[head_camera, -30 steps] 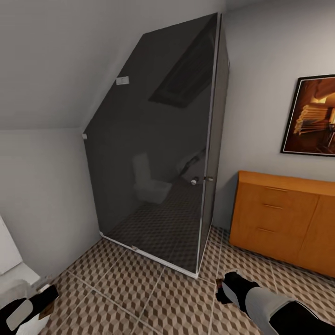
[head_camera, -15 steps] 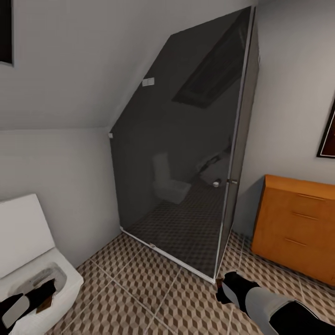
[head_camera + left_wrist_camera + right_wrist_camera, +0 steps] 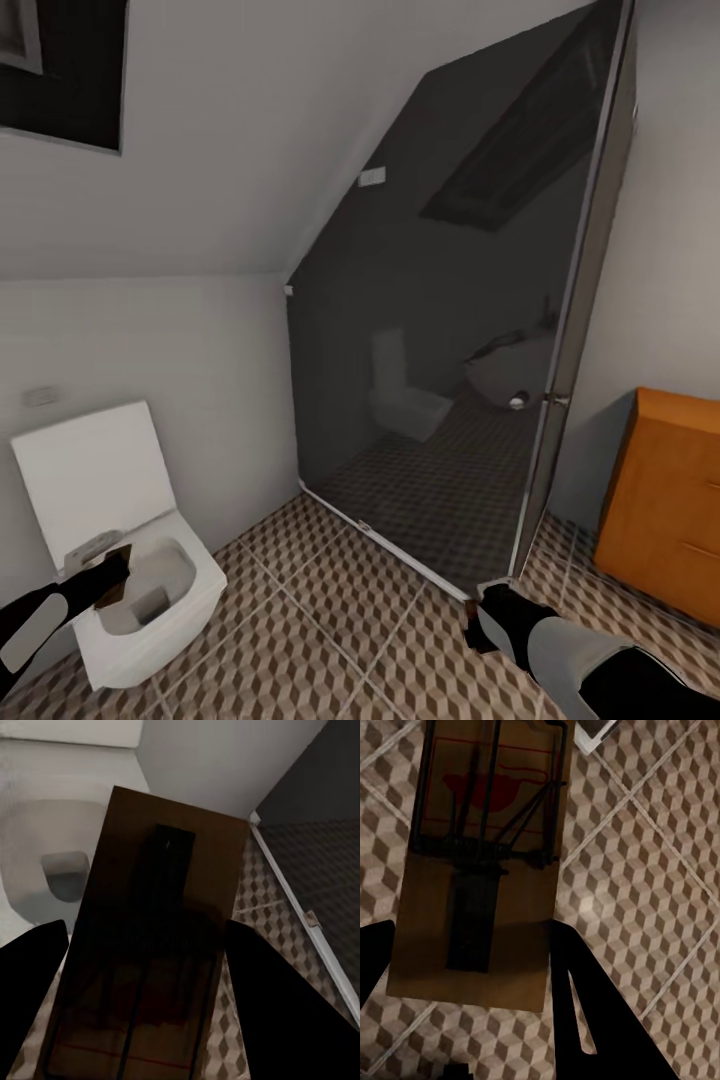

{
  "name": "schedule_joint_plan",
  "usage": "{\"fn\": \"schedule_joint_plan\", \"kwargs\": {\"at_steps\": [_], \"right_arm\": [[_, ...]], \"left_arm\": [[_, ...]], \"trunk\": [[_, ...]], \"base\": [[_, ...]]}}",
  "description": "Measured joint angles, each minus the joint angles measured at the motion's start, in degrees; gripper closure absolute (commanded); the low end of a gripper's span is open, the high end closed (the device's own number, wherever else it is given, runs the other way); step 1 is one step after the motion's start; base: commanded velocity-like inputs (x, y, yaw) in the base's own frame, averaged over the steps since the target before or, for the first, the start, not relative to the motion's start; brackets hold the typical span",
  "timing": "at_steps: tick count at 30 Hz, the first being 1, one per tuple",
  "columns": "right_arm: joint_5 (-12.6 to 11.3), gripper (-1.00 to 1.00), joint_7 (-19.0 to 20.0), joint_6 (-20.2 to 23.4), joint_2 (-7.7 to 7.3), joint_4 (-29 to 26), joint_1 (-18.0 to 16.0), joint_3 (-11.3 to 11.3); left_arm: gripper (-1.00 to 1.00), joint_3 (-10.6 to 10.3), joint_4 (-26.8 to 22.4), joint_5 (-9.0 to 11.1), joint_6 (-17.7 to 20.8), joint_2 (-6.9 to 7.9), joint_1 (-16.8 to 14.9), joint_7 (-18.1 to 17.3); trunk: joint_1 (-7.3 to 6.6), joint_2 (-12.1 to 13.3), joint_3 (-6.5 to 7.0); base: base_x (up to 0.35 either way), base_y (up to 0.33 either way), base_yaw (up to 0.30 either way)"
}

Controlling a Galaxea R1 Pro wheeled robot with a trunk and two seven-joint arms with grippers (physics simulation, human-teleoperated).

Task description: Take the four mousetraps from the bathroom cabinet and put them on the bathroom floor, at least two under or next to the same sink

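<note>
Clearly, each arm is carrying one flat brown wooden mousetrap with dark wire parts, two traps in all. The left gripper (image 3: 108, 585) is clamping its mousetrap (image 3: 150, 952) between the two black fingers (image 3: 30, 982); in the left wrist view the board is showing a dark raised block near its middle, thin wire arms and a faint red outline at one end. It is hanging over the bowl of the white toilet (image 3: 150, 600) with the raised lid. The right gripper (image 3: 478, 622) is closing on the second mousetrap (image 3: 484, 862), whose board is carrying a red printed mark, a wire bar and a dark block; below it is lying the cube-patterned brown, beige and white tiled bathroom floor (image 3: 330, 620).

Compared with a second ago, the whole head view has swung leftward: the toilet is now sitting fully in sight at the lower left, the dark glass shower enclosure (image 3: 450, 350) is standing further right, and just one corner of the orange-brown wooden cabinet (image 3: 665, 500) is remaining at the right edge. One dark skylight (image 3: 65, 70) is appearing at the upper left.
</note>
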Motion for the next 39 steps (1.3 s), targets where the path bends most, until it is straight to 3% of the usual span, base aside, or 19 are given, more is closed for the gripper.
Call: {"fn": "schedule_joint_plan", "kwargs": {"at_steps": [16,35,39], "right_arm": [[0.04,1.00,-0.14,-0.01,-0.01,0.00,0.01,-0.01],[0.12,1.00,-0.30,-0.01,-0.09,0.00,0.00,0.00],[0.21,1.00,-0.54,-0.01,-0.19,0.00,0.00,-0.05]], "left_arm": [[1.00,-0.30,7.57,-0.49,-1.36,0.40,0.00,0.33],[1.00,-0.44,15.58,-1.01,-4.55,-0.44,-0.01,0.18],[1.00,-0.79,17.04,-5.41,-4.61,-1.55,0.00,-0.13]], "trunk": [[0.00,0.00,0.00],[0.00,0.00,0.00],[0.00,0.00,0.00]], "base": [[0.000,0.000,0.294],[0.000,0.000,0.294],[0.000,0.000,0.294]]}}
